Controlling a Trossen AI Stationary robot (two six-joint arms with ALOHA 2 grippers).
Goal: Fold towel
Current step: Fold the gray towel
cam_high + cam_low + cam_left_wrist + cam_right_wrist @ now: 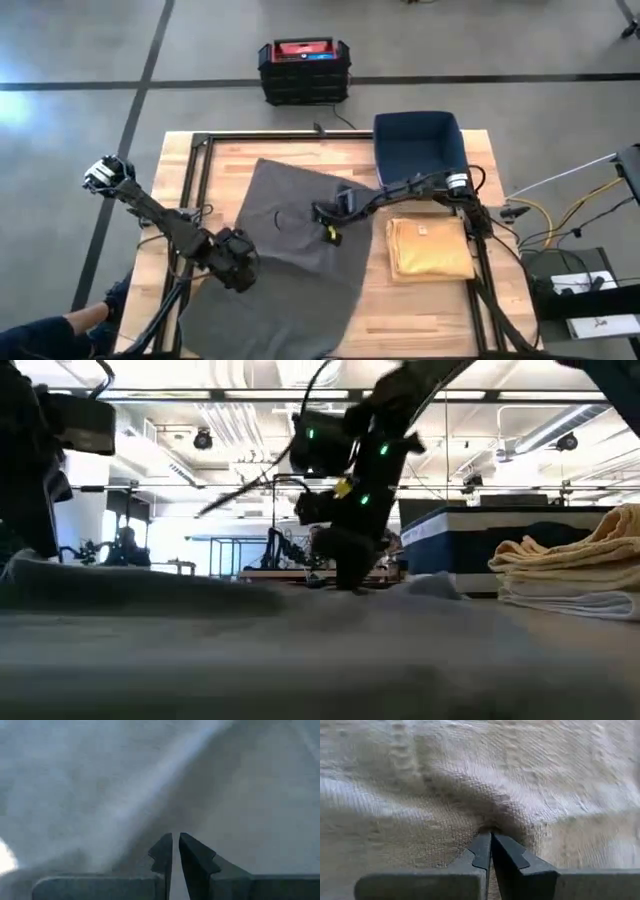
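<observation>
A grey towel (300, 270) lies spread over the middle of the wooden table (420, 310), its near end reaching the front edge. My left gripper (238, 266) is down at the towel's left edge, shut on the cloth (100, 780). My right gripper (322, 214) is down on the towel's middle, shut on a pucker of the weave (470, 770). In the low view the right gripper (350, 580) stands on the cloth (300, 650). My left gripper comes down on the towel near its left edge, fingers (162, 851) closed to a thin slit on the cloth (172, 822). A ridge of cloth runs away from the tips. Whether it has one layer or several, I cannot tell. My right gripper pinches a small gathered pucker (492, 822) in the towel's middle between its two fingertips (481, 847), from above. The weave bunches up around the tips. The rest of the towel lies on the table.
A folded yellow towel (428, 248) lies on the table's right part, right of the grey one. A dark blue bin (418, 148) stands at the far right corner. A black and red case (303, 68) sits on the floor beyond the far edge.
</observation>
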